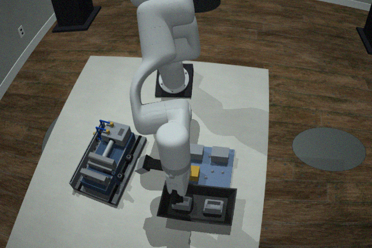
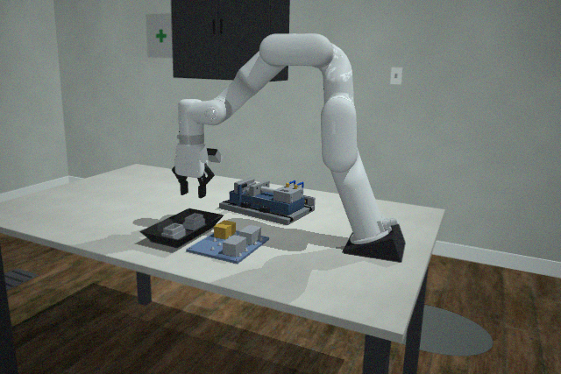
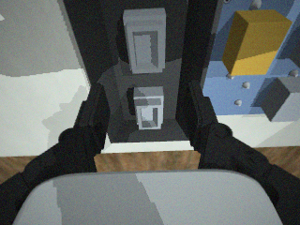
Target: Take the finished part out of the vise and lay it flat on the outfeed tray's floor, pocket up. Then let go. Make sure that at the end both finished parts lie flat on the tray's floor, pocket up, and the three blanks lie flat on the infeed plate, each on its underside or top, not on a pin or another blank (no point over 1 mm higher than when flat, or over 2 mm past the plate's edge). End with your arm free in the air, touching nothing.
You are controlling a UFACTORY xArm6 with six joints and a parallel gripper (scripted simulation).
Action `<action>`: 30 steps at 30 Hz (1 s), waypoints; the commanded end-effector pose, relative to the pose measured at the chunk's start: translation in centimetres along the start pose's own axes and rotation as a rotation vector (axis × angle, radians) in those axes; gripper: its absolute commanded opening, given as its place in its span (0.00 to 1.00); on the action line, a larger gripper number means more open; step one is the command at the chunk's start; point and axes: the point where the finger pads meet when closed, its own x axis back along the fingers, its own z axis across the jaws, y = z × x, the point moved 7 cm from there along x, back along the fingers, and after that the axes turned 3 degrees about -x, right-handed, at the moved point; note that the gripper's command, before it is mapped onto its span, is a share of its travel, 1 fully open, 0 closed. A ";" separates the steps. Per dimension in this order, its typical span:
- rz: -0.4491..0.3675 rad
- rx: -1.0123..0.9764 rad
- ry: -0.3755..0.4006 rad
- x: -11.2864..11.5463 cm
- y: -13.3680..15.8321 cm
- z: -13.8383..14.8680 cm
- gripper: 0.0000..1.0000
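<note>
Two parts (image 3: pixel 149 107) are seen lying pocket up in the tray (image 2: pixel 152 235) below the open, empty fingers; each looks hard, best held by its sides.

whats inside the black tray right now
Two grey parts lie flat on the floor of the black tray, pockets up and apart: one at one end, the other below the open tool, which hangs above it, holding nothing. In the top view the arm hides part of that part.
</note>
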 end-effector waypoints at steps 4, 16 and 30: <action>-0.001 0.000 -0.002 4.3 0.0 0.0 0.69; -0.001 0.000 -0.002 6.7 0.0 0.0 0.69; -0.001 0.000 -0.002 6.8 0.0 0.0 0.00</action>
